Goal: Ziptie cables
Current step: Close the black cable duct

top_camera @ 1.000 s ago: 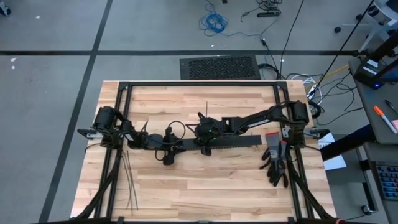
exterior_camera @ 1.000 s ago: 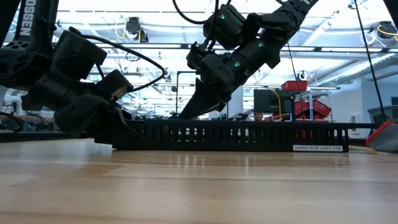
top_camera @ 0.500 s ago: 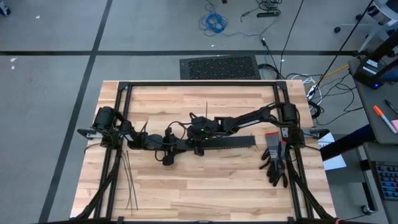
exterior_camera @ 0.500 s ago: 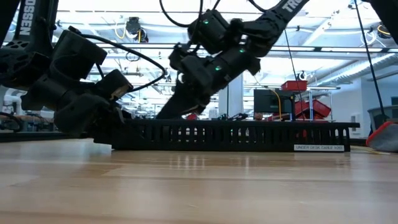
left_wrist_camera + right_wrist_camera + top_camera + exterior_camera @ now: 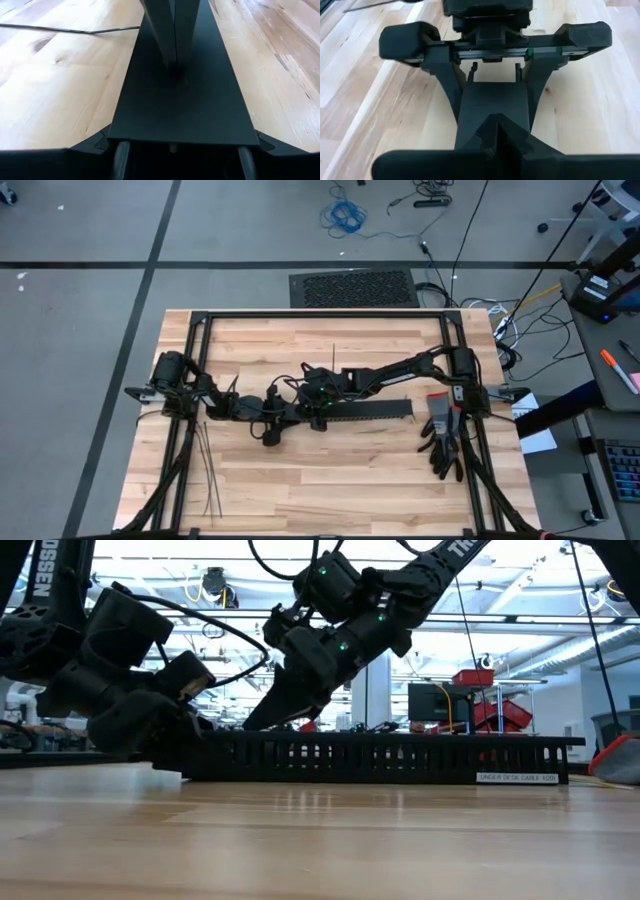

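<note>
A long black slotted duct point(image 5: 360, 409) lies across the middle of the table. My left gripper point(image 5: 283, 414) is part open around the duct's left end point(image 5: 495, 100). My right gripper point(image 5: 300, 397), shut, reaches in from the table's right and slants down onto the duct's flat top point(image 5: 175, 105) close to that end. In the low view its fingertips point(image 5: 250, 724) meet the duct's upper edge. Several zipties point(image 5: 206, 470) lie on the wood by the near left corner. Another thin strip point(image 5: 75, 30) lies beside the duct. Black cables loop over both arms. My left gripper holds the duct's left end between its two fingers point(image 5: 454, 97), one on each long side. It comes in from the table's left, slanting slightly down, along the duct. The duct lies level on the table. My right gripper presses its shut fingertips point(image 5: 172, 61) on the duct's top face point(image 5: 175, 75) near the left end, slanting down from the table's right.
A pair of dark gloves with red cuffs point(image 5: 440, 435) lies by the right frame post. A black metal frame point(image 5: 320, 315) borders the tabletop. Bare wood lies in front of the duct point(image 5: 320, 840) and along the far side.
My right gripper has gone toward the table's left edge along the duct's top, closer to my left gripper, staying shut. The duct's right end has shifted slightly left and nearer; my left gripper has kept its place.
</note>
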Tool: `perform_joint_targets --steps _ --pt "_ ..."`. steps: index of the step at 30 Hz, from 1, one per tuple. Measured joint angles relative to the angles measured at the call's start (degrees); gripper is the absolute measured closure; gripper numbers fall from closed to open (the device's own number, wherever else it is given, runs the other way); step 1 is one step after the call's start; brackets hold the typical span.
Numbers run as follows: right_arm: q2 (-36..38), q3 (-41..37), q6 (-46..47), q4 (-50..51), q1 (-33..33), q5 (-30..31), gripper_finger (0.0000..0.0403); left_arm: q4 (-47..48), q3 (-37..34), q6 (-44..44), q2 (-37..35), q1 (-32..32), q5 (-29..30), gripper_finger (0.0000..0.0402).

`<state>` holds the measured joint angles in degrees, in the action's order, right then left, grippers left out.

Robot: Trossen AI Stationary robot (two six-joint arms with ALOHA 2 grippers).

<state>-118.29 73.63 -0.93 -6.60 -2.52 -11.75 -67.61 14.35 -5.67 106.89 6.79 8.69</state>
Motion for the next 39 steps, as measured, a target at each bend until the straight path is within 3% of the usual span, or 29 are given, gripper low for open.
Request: perform_joint_targets --steps 7,12,39 --pt "5.0 0.0 -2.1 2.5 0.5 0.5 0.0403 0.5 0.1 0.4 0.0 -0.1 0.1 0.0146" --pt "7.8 0.0 -2.8 8.1 1.7 4.5 0.0403 0.5 0.1 0.4 0.0 -0.1 0.4 0.0142" --pt "2.0 0.2 -0.8 8.3 1.4 3.9 0.0403 1.0 1.4 -0.2 0.0 -0.1 -0.2 0.014"
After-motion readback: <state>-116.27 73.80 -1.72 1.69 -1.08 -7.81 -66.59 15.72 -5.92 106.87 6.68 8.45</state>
